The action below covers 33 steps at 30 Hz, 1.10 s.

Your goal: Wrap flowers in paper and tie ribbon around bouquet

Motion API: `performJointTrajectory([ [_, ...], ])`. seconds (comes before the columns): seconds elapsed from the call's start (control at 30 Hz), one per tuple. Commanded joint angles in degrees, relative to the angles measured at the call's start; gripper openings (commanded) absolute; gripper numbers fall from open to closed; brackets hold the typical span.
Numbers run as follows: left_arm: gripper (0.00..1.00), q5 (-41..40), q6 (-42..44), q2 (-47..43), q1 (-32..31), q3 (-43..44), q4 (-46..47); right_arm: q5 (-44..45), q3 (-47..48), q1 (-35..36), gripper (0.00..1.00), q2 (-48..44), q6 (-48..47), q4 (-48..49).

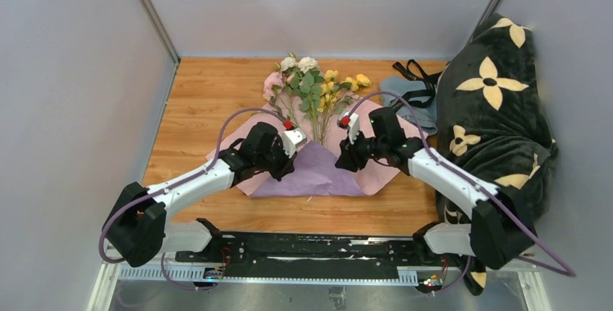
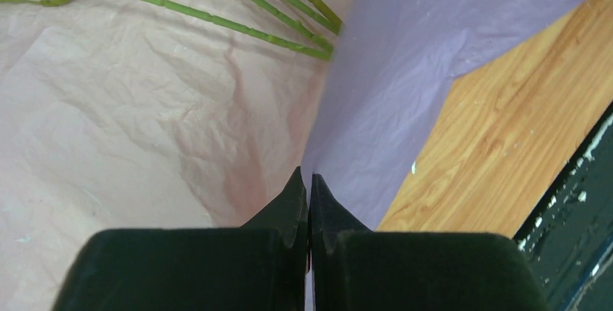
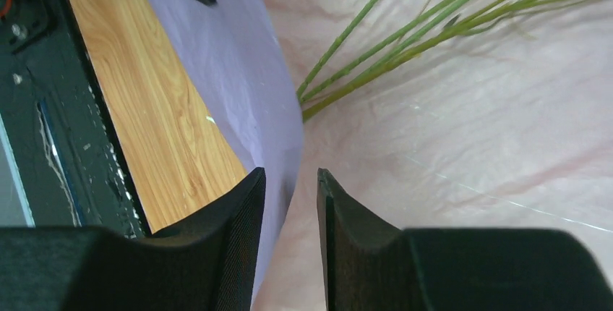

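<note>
Both arms reach forward from the near edge and angle inward, so their wrists almost meet over the middle of the worktop [image 1: 202, 101]. The left arm [image 1: 195, 184] lies low and stretched out. Its left gripper [image 2: 309, 181] is clenched on the paper [image 1: 318, 173], pinching the raised fold where the lavender face meets the pale pink one. The right arm [image 1: 452, 177] mirrors it, bent at the elbow. The right gripper [image 3: 290, 177] is released, its jaws standing apart astride the same folded edge. The flowers [image 1: 311, 83] lie on the pink face with their blooms toward the far wall, and their green stems [image 3: 405, 43] run under the lavender flap. The black ribbon [image 1: 413, 72] lies bunched on a grey-blue cloth [image 1: 396, 90], far right of the paper.
</note>
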Motion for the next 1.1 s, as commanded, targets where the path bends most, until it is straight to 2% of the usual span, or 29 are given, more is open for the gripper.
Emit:
performJointTrajectory([
  [0.0,0.0,-3.07,-5.1,1.92,0.38,-1.14,6.77,5.06,0.9,1.02,0.37,-9.5,7.02,0.2],
  [0.17,0.0,-7.39,-5.93,5.14,0.38,-1.72,8.75,6.54,-6.59,6.94,0.17,-12.36,14.68,8.56],
  [0.3,0.0,-11.83,-5.91,6.45,0.38,-1.7,8.93,3.97,-12.23,8.9,0.06,-7.41,23.18,20.46],
  [0.4,0.0,-11.52,-5.91,7.58,0.38,-1.75,9.6,9.04,-10.8,8.94,0.0,-2.06,23.36,15.65],
  [0.57,0.01,-11.45,-5.74,8.05,0.38,-2.73,13.1,15.88,-9.85,8.69,0.0,3.44,25.96,9.95],
  [0.63,0.09,-11.52,-5.91,8.04,0.38,-3.34,14.23,17.96,-10.02,8.31,0.0,4.75,27.81,6.9],
  [0.73,0.39,-13.3,-5.91,7.14,0.38,-3.79,14.55,21.35,-10.29,8.14,0.0,6.1,29.46,4.75],
  [0.8,0.53,-12.75,-4.8,4.99,0.38,-2.68,11.7,22.49,-9.94,8.0,0.0,6.8,29.77,3.89],
  [0.87,0.57,-9.03,-0.96,2.16,0.18,-0.46,7.36,21.44,-9.24,8.06,0.0,7.88,29.84,3.73],
  [0.93,0.57,-5.29,2.55,-1.08,-0.97,1.48,4.12,19.91,-8.4,8.06,0.0,9.06,29.83,3.85],
  [1.07,0.56,-2.34,16.95,-8.37,-8.45,-0.42,2.14,17.37,-5.15,8.13,0.0,11.26,29.05,2.33],
])
